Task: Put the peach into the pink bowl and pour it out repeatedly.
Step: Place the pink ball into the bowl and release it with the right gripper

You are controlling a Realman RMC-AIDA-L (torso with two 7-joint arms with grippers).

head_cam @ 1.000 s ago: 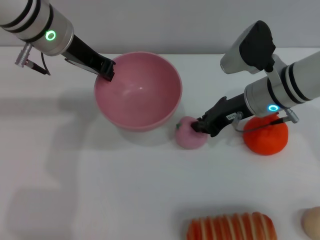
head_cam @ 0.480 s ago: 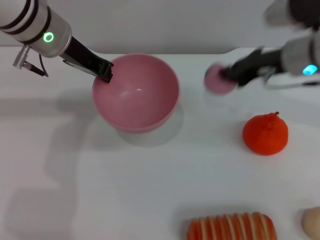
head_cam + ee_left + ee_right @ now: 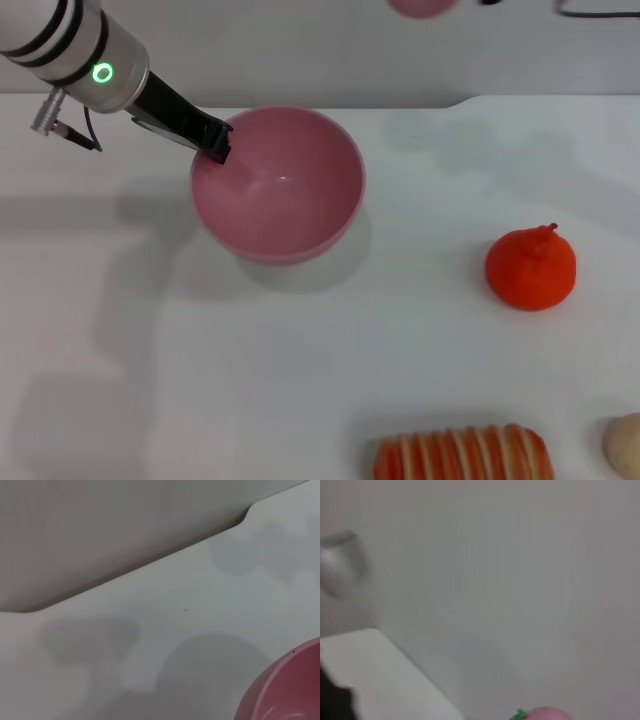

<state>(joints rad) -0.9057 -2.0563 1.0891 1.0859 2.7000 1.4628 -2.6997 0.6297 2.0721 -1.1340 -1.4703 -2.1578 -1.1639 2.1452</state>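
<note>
The pink bowl point(image 3: 278, 185) is held upright above the white table, and nothing lies inside it. My left gripper point(image 3: 214, 146) is shut on its left rim; the left wrist view catches only a slice of the pink bowl point(image 3: 287, 690). The peach point(image 3: 420, 6) is high up at the top edge of the head view, right of and beyond the bowl, held clear of the table. Only a dark tip of my right gripper point(image 3: 490, 2) shows beside it, shut on the fruit. In the right wrist view the peach point(image 3: 546, 714) shows with its green stem mark.
A bright orange-red fruit point(image 3: 531, 268) sits on the table at the right. A striped red-and-cream loaf-shaped toy point(image 3: 463, 456) and a pale round item point(image 3: 626, 446) lie at the near edge. The table's back edge point(image 3: 400, 100) runs just behind the bowl.
My right gripper lifted the peach from the table beside the bowl, up and away to the top edge of the head view. The left gripper and bowl barely moved.
</note>
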